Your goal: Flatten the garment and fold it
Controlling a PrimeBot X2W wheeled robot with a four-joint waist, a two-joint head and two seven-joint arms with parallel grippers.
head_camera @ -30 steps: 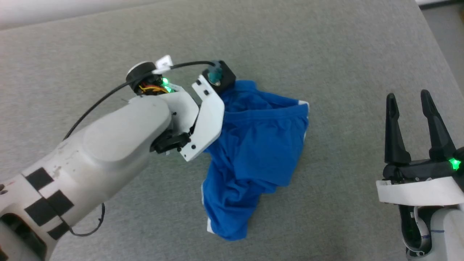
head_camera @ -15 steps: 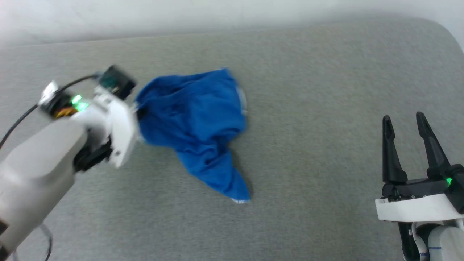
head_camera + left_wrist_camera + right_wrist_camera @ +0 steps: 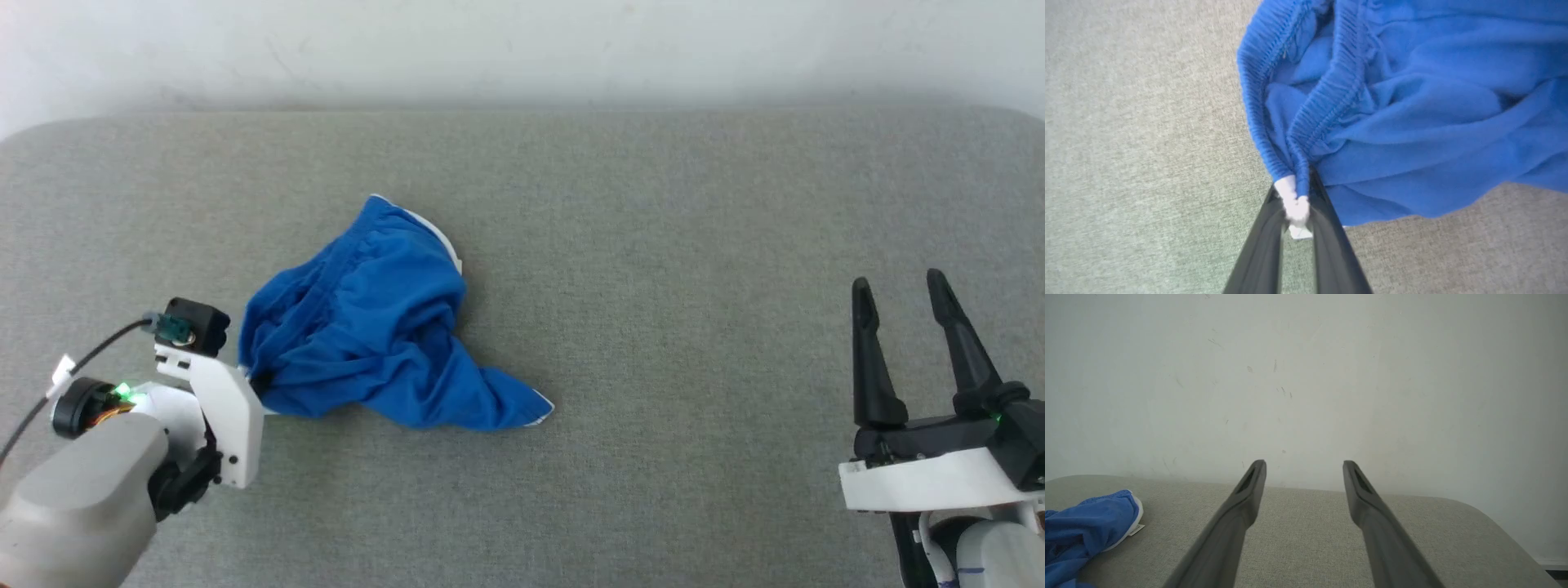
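Left gripper (image 3: 1295, 195): my fingers are clamped tight on the garment (image 3: 367, 335), pinching the end of the gathered waistband (image 3: 1331, 94) and a white scrap of cloth (image 3: 1287, 188) between them. The garment lies crumpled on the grey padded surface (image 3: 694, 245), left of centre, one white-trimmed corner trailing right. Right gripper (image 3: 896, 279): spread wide, holding nothing, well apart from the cloth, my fingers aimed at the pale wall (image 3: 1306, 375).

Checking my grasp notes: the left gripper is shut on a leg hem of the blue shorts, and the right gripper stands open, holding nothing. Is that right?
Not a leg hem: the left wrist view shows the left gripper shut on the gathered elastic waistband of the shorts. The right gripper does stand open, holding nothing.
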